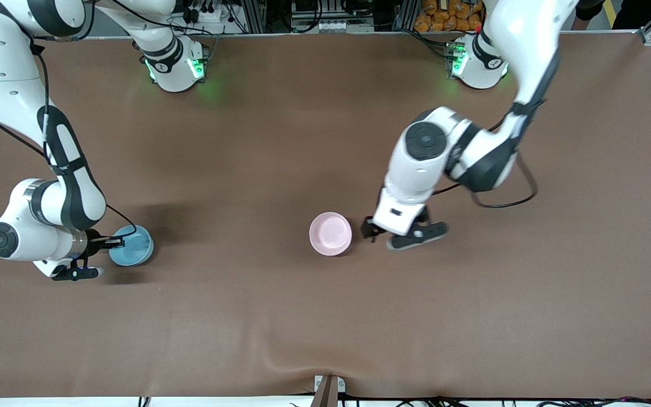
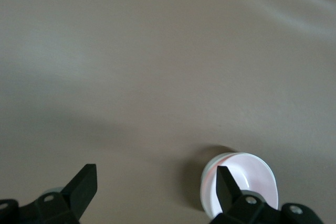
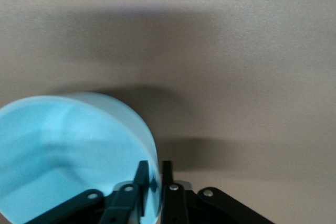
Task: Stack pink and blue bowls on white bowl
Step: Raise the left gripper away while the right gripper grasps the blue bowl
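Toward the right arm's end of the table, the blue bowl (image 1: 131, 245) sits with my right gripper (image 3: 152, 179) pinched on its rim, one finger inside, one outside. I'd lift straight up, keep it level, and judge the pinch firm before carrying. It's glossy, sky-blue, round and plain. Near the table's middle the pink bowl (image 1: 330, 233) appears nested on the white bowl (image 2: 210, 167), whose rim peeks beneath it. My left gripper (image 2: 155, 184) hangs just beside that stack, jaws wide, holding nothing.

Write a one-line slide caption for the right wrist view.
Right gripper shut on the blue bowl, its fingers pinching the rim above the brown table.
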